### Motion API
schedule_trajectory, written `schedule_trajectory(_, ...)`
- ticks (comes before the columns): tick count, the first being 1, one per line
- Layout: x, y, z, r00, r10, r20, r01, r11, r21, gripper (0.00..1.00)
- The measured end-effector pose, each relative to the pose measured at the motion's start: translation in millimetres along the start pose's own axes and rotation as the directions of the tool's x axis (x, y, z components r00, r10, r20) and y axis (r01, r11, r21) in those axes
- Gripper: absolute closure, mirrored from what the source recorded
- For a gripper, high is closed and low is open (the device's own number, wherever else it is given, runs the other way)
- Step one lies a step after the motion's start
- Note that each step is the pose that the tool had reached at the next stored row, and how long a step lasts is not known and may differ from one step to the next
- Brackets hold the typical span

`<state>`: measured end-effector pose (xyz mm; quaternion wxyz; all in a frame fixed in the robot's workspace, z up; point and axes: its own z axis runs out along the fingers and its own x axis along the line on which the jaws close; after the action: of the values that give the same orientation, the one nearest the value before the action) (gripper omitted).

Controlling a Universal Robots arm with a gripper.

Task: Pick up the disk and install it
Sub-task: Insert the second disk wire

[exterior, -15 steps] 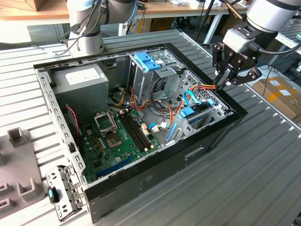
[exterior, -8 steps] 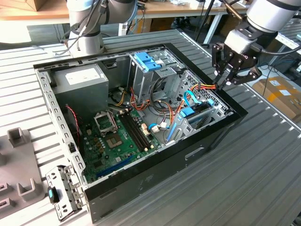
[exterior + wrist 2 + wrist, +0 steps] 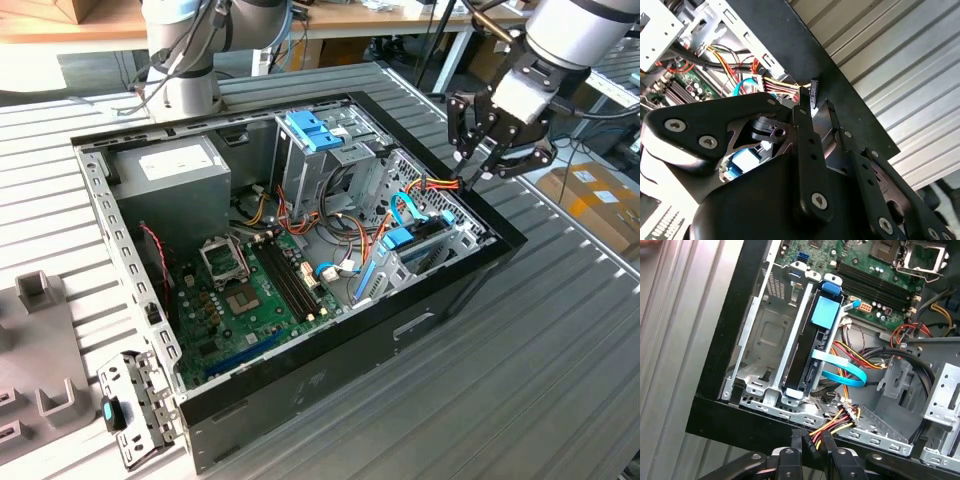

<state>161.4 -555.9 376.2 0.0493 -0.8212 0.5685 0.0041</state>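
Over the black rim of one open computer case (image 3: 300, 400), on the exterior view's right, we see the single arm's claw (image 3: 468, 178) hanging with its two fingers (image 3: 801, 120) drawn close together. They are around but not closed on one small black plug (image 3: 813, 94) at the end of a bundle of yellow, red and black wires (image 3: 832, 421). In the first wrist view the plug sits just inside the case wall.

We count one disk (image 3: 807, 357). It stands on edge inside the grey metal cage at that corner of the case, dark body down and light-blue carrier frame up. One flat blue ribbon cable (image 3: 842, 376) loops out from its side. Between the disk and the case wall lies one open bay (image 3: 765, 340), so there is room on that side; on the other side the wires crowd close.

Elsewhere in the case we see one green board (image 3: 245, 295), one grey power box (image 3: 170, 165) and one blue latch (image 3: 313, 130) on top of a taller cage. Outside, the slatted worktop (image 3: 560, 330) runs wide and bare past the rim on the exterior view's right. Near the case's front corner on the left lies one loose metal bracket (image 3: 135, 400).
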Motion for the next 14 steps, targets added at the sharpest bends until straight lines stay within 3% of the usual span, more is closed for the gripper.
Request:
schedule_trajectory(2,0.3,-0.7,0.0,0.9985,-0.055,0.0043,0.055,0.9985,-0.0033,0.7)
schedule_trajectory(4,0.6,-1.6,0.2,0.9935,-0.113,0.0093,0.113,0.9935,-0.0066,0.7)
schedule_trajectory(10,0.6,-1.7,0.2,0.9923,-0.124,0.0098,0.124,0.9923,-0.0065,0.7)
schedule_trajectory(14,0.7,-1.6,0.4,0.9912,-0.132,0.0062,0.132,0.9912,0.0012,0.7)
